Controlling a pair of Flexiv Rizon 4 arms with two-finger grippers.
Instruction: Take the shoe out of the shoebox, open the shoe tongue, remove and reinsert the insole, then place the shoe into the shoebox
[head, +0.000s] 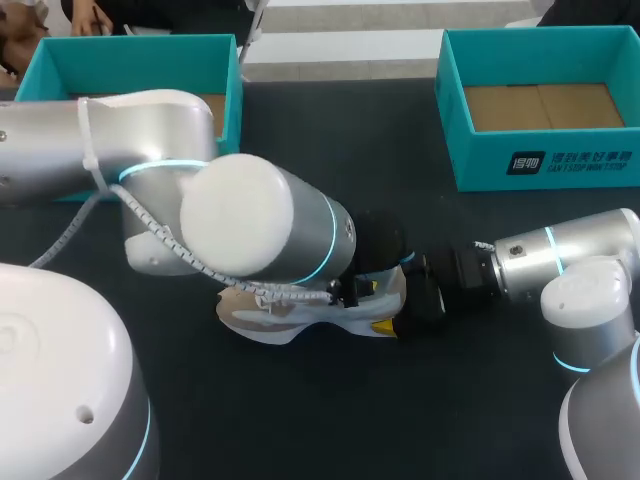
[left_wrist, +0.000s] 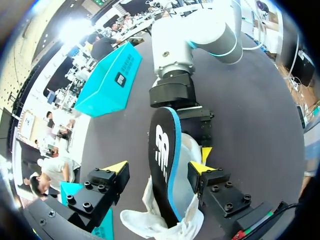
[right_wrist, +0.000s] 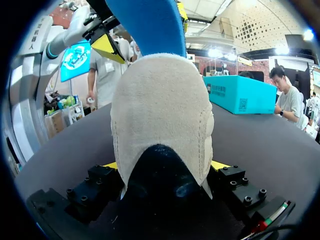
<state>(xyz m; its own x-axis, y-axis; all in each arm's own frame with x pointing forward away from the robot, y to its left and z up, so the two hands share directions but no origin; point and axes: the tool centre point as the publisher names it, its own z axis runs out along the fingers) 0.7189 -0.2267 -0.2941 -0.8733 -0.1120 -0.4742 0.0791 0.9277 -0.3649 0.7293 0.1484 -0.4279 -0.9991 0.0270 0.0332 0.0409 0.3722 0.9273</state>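
Right gripper (right_wrist: 165, 167) clamps the pale suede shoe (right_wrist: 160, 115) from both sides, mid-table (head: 300, 420). Left gripper (left_wrist: 159, 167) gapes wide around the black, blue-edged insole (left_wrist: 161, 150) (one finger just beside it, the other clear), which sticks up out of the shoe.
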